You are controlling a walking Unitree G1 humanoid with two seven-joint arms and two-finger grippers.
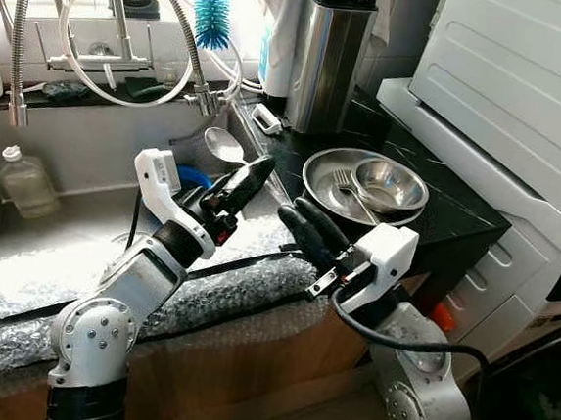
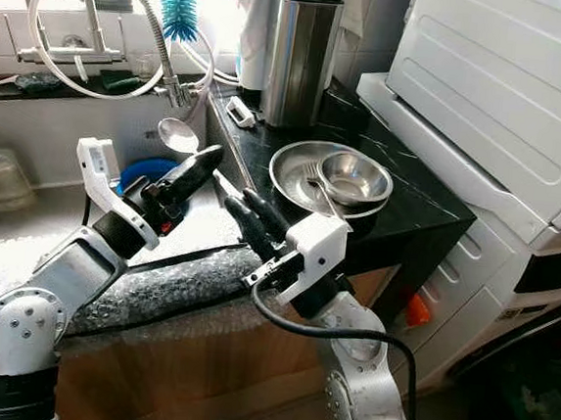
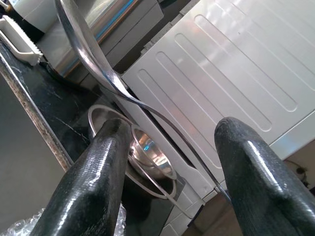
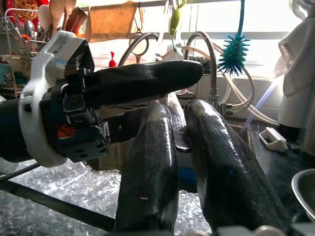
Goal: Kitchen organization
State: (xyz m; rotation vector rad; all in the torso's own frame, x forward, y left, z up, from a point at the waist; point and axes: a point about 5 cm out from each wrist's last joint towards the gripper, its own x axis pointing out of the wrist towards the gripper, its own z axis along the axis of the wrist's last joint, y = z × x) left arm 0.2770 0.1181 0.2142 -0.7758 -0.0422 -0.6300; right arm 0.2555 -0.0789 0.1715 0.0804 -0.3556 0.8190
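we hold a long-handled stainless steel ladle (image 1: 225,146) in our left gripper (image 1: 238,189); its fingers (image 3: 93,182) stand apart around the thin handle in the left wrist view, so we cannot tell whether they truly pinch it or only cradle it; the bowl of the ladle hangs over the sink (image 1: 73,221), near its right wall, and the handle runs down and toward us, passing between the two grippers; our right gripper (image 1: 308,230) sits just beside the left one, above the bubble-wrap-covered front edge (image 1: 204,297) of the sink, its two fingers (image 4: 152,162) drawn close together on either side of the handle's lower end, though whether they clamp it we cannot say for sure.

the relation that matters: the ladle's long axis points from the sink's back wall toward the front edge of the black marble worktop (image 1: 447,220), and the wide steel plate (image 1: 322,189) holding a small steel bowl (image 1: 391,185) and a fork (image 1: 346,186) lies to the right of both grippers, near the worktop's front; the right arm is the nearer one to that plate; we judge this to be a hand-over, so the handle should swing rightward along its own length; the steel knife block (image 1: 325,62) stands at the worktop's back edge, well apart.
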